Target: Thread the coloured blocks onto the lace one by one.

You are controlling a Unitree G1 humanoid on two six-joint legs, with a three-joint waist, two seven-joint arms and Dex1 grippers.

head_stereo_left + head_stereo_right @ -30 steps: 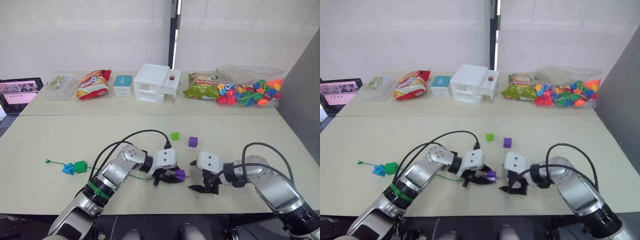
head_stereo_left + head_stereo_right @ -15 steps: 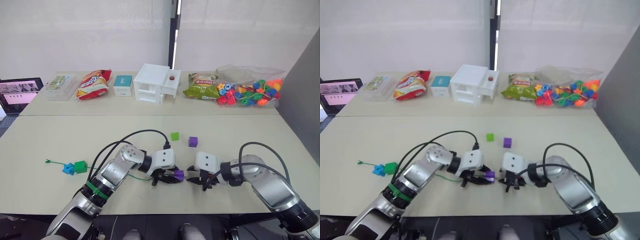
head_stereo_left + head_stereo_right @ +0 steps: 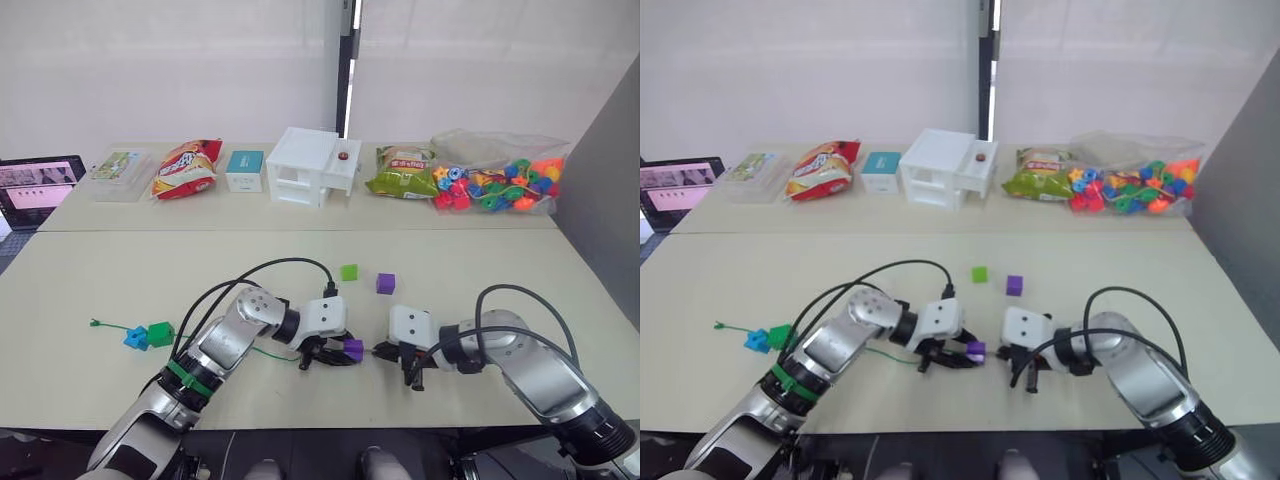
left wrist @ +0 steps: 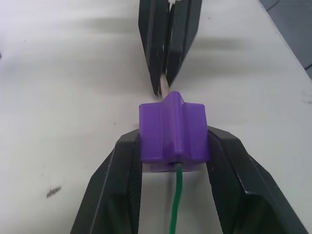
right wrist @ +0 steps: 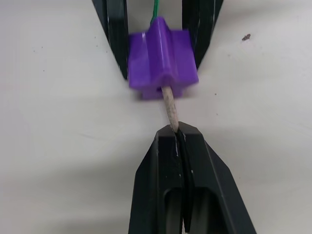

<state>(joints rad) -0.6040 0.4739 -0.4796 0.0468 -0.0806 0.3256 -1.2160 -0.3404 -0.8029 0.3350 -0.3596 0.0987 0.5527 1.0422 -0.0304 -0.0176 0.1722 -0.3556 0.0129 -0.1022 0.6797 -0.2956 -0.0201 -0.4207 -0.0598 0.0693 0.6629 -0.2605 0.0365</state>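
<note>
From the head we see our left gripper [image 3: 335,352] clamping a purple block [image 3: 353,348], our right gripper [image 3: 392,352] just beside it. At the right wrist, closed fingers [image 5: 168,146] pinch the lace's tip [image 5: 169,108], its axis running straight through the block.

You see the purple block [image 4: 173,132] on the green lace [image 4: 176,195], its brown tip [image 5: 170,109] poking out the far side.
</note>
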